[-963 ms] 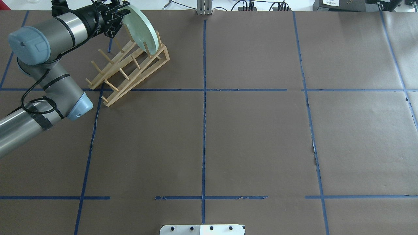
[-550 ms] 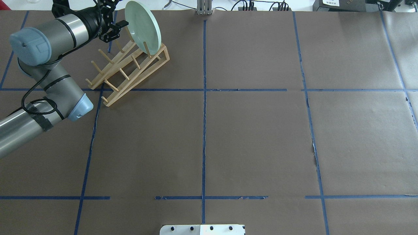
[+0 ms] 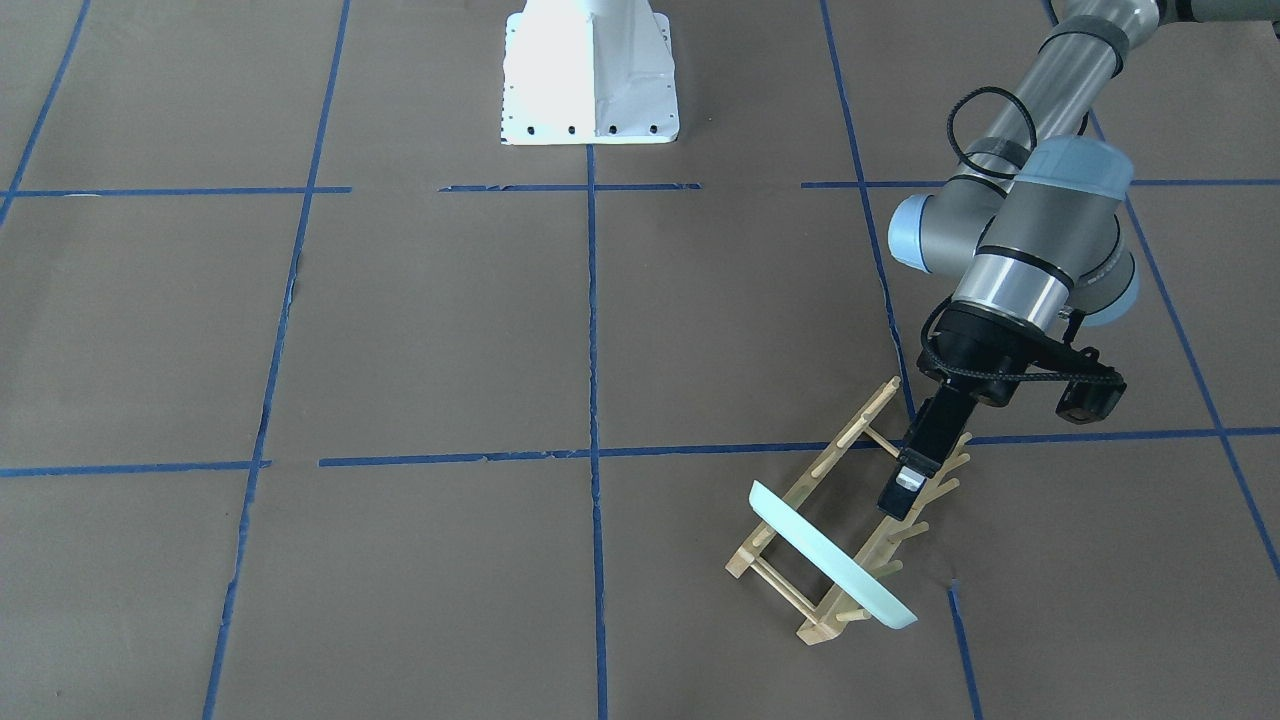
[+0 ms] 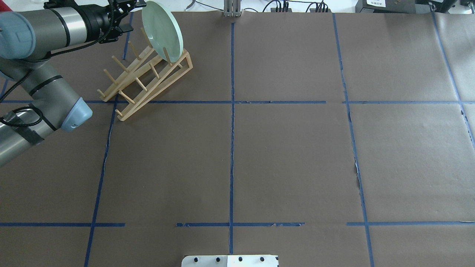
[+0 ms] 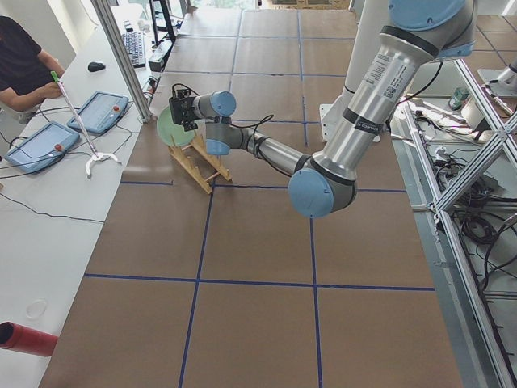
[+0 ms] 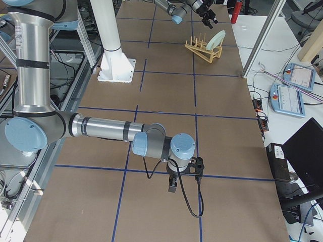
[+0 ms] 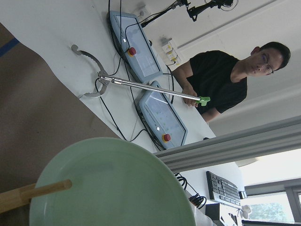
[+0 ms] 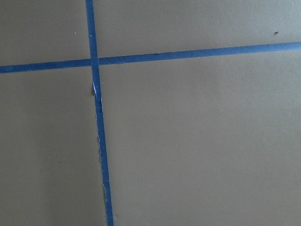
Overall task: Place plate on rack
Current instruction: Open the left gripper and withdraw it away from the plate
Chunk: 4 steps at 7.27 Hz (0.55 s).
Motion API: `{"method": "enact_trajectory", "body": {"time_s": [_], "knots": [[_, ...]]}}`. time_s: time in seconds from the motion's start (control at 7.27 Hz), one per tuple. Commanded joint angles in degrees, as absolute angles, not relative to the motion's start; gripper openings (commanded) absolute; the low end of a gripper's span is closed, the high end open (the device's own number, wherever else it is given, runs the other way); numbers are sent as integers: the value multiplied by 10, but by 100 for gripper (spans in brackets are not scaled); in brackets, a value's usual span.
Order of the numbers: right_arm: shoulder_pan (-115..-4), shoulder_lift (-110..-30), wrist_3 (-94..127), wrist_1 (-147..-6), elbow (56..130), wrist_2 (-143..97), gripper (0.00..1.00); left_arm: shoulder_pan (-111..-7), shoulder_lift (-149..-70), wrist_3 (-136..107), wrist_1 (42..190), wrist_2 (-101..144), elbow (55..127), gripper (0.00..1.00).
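Papered table (image 4: 259, 148): plate (image 4: 161, 31) upright in rack's (image 4: 153, 72) end slot; left gripper (image 4: 131, 16) agape beside rack; right gripper (image 6: 172, 185): empty, open or shut cannot tell. Judged placed; next, retreat clear of pegs.

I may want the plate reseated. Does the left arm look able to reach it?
Probably yes: its open end effector hovers close beside the plate standing in the rack, nothing between them.

Inventory of what I cannot read from here:
- Plate (image 7: 113, 188): lower part cut off by the wrist view's bottom edge.
- Rack (image 7: 42, 189): only pegs show, clipped at the left edge.
- Left gripper (image 4: 133, 16): upper part clipped by the overhead view's top edge.
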<state>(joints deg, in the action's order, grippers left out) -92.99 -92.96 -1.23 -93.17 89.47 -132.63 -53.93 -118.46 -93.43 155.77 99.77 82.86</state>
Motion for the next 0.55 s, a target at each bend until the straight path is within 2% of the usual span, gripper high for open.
{"method": "enact_trajectory", "body": {"time_s": [0.0, 0.41], "knots": [[-930, -930, -12, -932, 895, -1326, 100, -567, -1128, -722, 1447, 1017, 929, 100], [-930, -930, -12, -932, 895, -1326, 100, -647, -1106, -489, 1281, 1052, 998, 100]]}}
